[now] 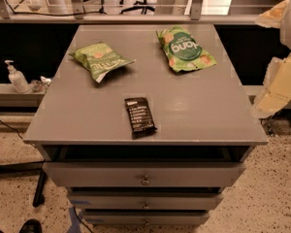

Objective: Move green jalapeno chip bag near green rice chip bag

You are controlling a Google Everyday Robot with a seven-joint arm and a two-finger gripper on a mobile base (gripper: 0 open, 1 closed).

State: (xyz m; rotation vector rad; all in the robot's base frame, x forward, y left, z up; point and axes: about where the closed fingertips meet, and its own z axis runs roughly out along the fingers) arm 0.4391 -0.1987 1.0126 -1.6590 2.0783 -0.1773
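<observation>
The green jalapeno chip bag (99, 59), pale yellow-green and crinkled with a whitish end, lies on the back left of the grey cabinet top (199, 110). The green rice chip bag (185, 49), darker and glossy with big white letters, lies at the back right, well apart from it. Cream-coloured parts of my arm (277, 84) show at the right edge, beside the cabinet and off its top. My gripper itself is in view there.
A black snack bar (139, 116) lies near the front middle of the cabinet top. The top drawer (144, 174) below is slightly open. A hand sanitizer bottle (15, 76) stands on a ledge to the left. Office chairs stand far behind.
</observation>
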